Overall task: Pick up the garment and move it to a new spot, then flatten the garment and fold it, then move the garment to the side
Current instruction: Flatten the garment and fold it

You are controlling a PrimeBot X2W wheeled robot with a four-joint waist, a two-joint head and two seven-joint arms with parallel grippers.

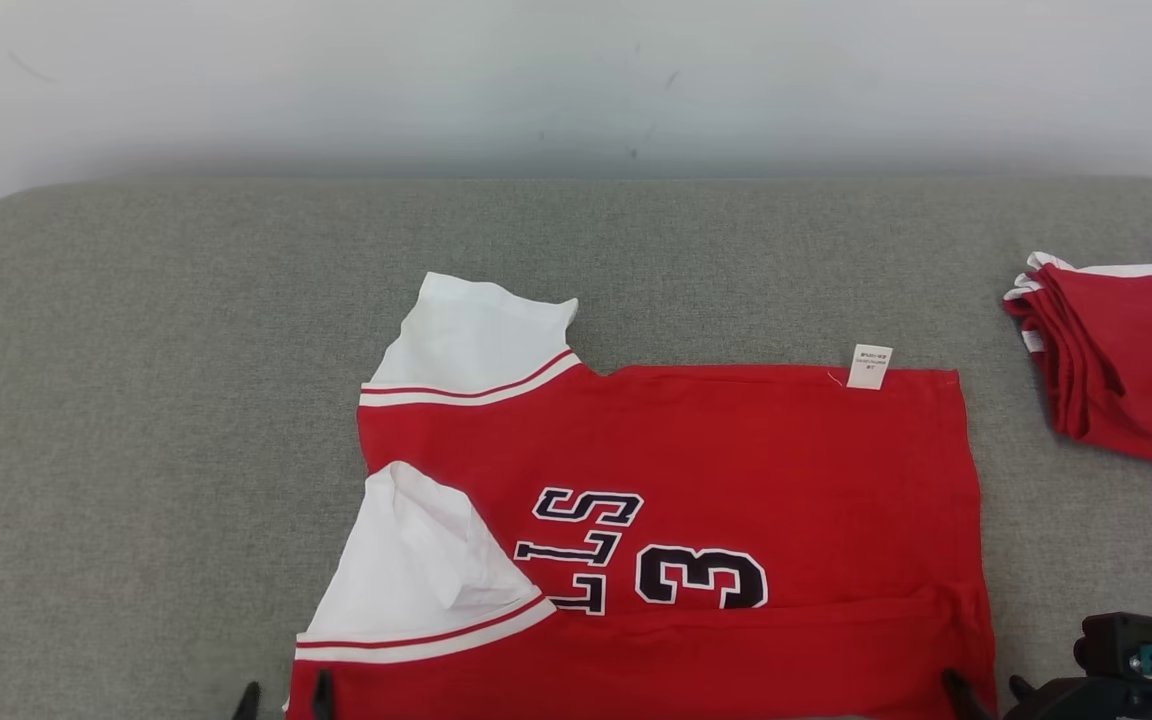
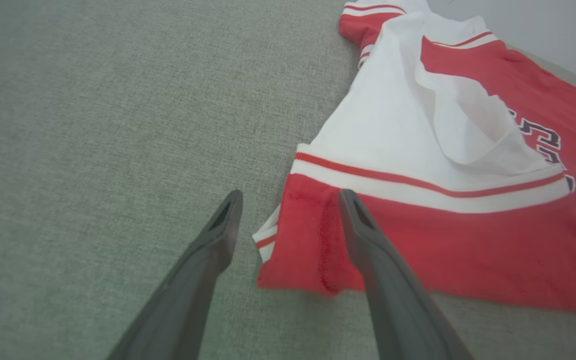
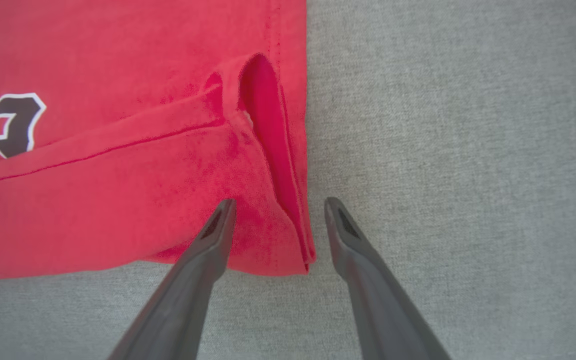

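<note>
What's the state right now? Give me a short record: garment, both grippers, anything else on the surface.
garment: red jersey with white sleeves, spread on the grey padded surface; near edge folded over, near sleeve lying on the body
left gripper: open, jersey's near left corner between its fingers
right gripper: open, near right corner between its fingers
label: white label at the far edge
other: folded red garments at far right

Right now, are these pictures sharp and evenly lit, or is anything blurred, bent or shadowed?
Head view: soft, even light, no glare; the jersey print reads sharp, a dim shadow band lies where the grey surface meets the wall. Left wrist view: paler, hazy, the left gripper slightly soft. Right wrist view: crisp weave, saturated red, the right gripper stretched by the wide lens.
</note>
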